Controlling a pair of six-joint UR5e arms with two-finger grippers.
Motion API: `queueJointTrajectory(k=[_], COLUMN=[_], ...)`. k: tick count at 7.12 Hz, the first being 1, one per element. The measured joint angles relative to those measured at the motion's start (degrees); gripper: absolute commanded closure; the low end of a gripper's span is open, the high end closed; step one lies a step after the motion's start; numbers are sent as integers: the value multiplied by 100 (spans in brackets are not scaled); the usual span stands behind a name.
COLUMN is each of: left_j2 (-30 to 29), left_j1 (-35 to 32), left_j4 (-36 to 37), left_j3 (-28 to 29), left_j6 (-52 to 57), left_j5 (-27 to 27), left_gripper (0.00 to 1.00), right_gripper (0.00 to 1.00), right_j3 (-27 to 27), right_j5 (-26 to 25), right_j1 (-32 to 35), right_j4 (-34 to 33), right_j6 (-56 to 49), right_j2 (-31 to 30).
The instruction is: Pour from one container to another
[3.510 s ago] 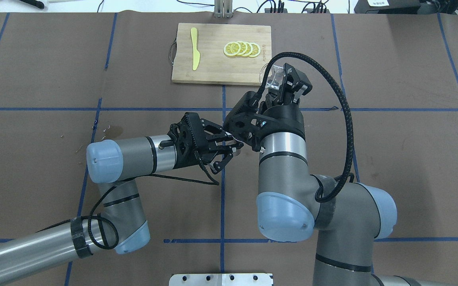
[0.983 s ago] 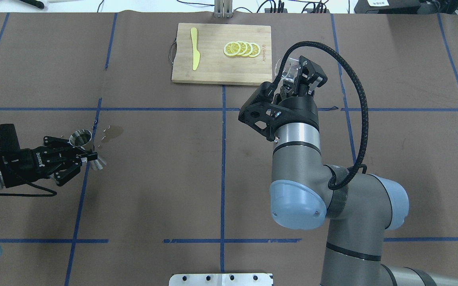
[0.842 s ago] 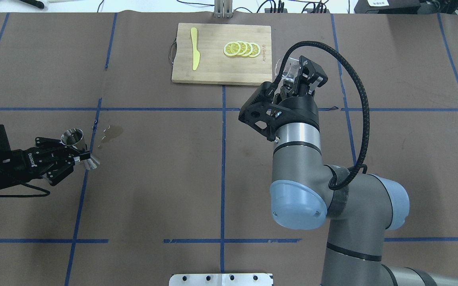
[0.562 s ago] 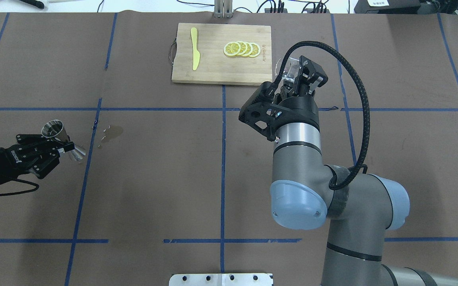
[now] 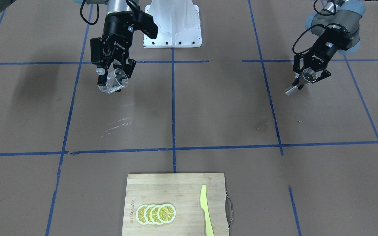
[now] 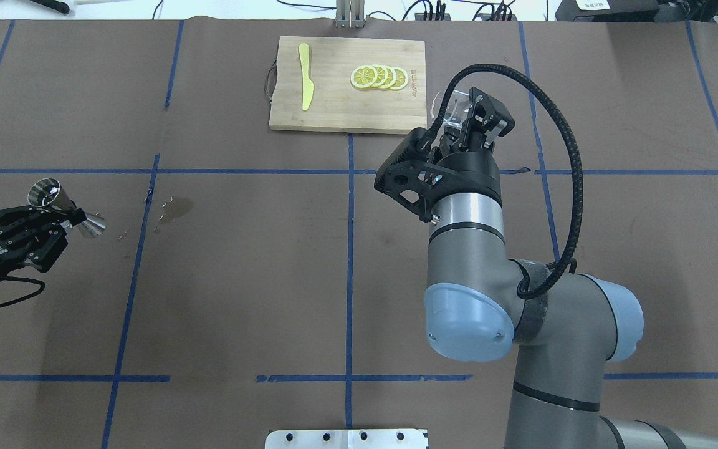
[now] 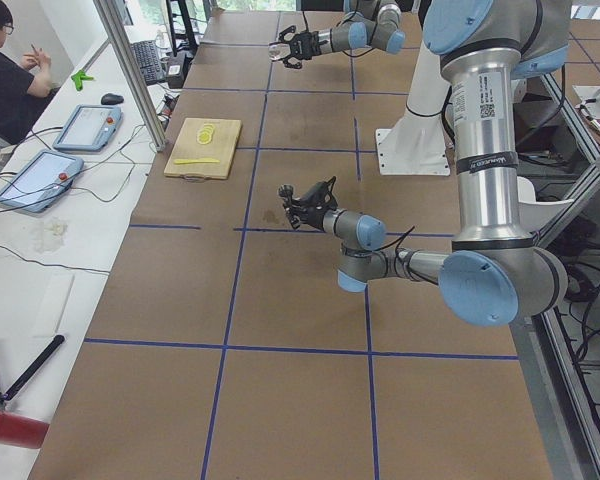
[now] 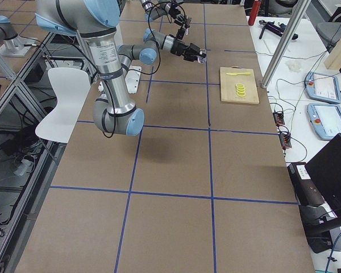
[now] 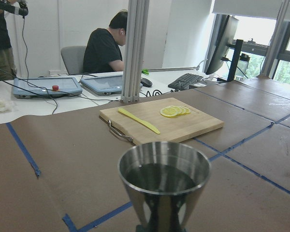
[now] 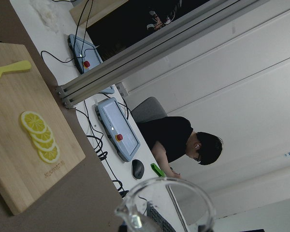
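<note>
Leaves broad bare table [image 6: 259,280] across the middle of the overhead view, crossed only by blue tape lines [image 6: 349,249]. Puts the cutting board [image 6: 334,109] at top centre, hard by the table's far edge, with lemon slices [image 6: 379,77] and a yellow knife [image 6: 305,78] lying on it. Sets the left hand [image 6: 76,216] at the far left edge of that view, well apart from the right hand [image 6: 468,115] just off the board's lower right corner.

Clamps the left fingers on the narrow waist of the steel jigger [image 6: 47,193] (about upright, going by the left wrist view). Holds its foot clear of the table. Shows dark liquid [image 9: 159,178] in the jigger's upper cone, short of the rim. Marks a small wet patch [image 6: 178,206] on the table near the jigger, to its right in the overhead view.

Closes the right fingers on the sides of the clear cup [image 5: 112,85], held above the table at the upper left of the front-facing view and tipped, mouth toward the upper right there. Cannot make out any contents through the cup's wall.
</note>
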Motion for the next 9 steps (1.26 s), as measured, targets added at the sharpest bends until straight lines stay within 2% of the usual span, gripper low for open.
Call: queueJointTrajectory(k=[4, 7, 9], left_j2=[1, -71, -133], left_j1=[995, 1475, 1628], left_j4=[-11, 14, 54], left_j3=[171, 411, 560], left_j6=[-334, -515, -524], left_j5=[1590, 2845, 3169], left_gripper=[100, 100, 100], right_gripper=[100, 100, 100], right_j3=[57, 120, 120], right_j5=[0, 0, 0], right_j1=[1, -2, -3], right_j4=[0, 0, 0], right_j6=[-7, -7, -7], right_j2=[8, 9, 9])
